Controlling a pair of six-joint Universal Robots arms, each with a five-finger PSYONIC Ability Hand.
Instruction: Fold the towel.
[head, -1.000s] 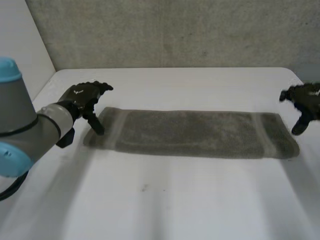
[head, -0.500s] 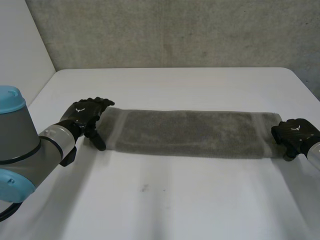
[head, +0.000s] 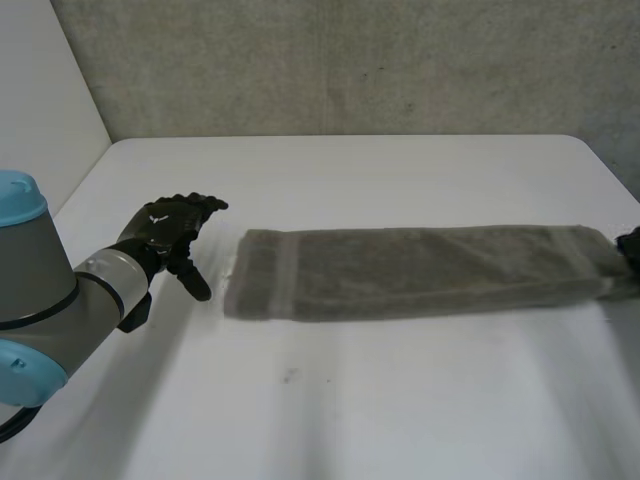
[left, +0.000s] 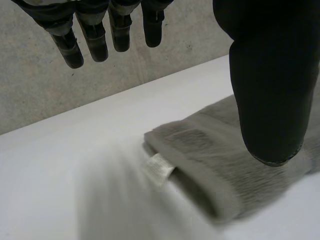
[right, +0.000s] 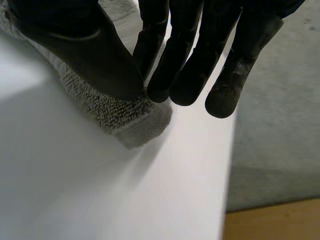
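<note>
While the towel (head: 420, 272) lies flat as one long grey strip across the white bench (head: 380, 400), the right hand (right: 75, 40) has hold of its right end. Its thumb and fingers (right: 182, 75) are closed together with the thick edge of the cloth pinched between them, near the bench's side edge. The left hand (head: 165, 232) hangs near the towel's other end, just off the cloth and not touching it. Its fingers (left: 95, 40) are straight and held apart from the thumb, gripping nothing. A small white label (left: 159, 170) sticks out from the folded edge at that end.
</note>
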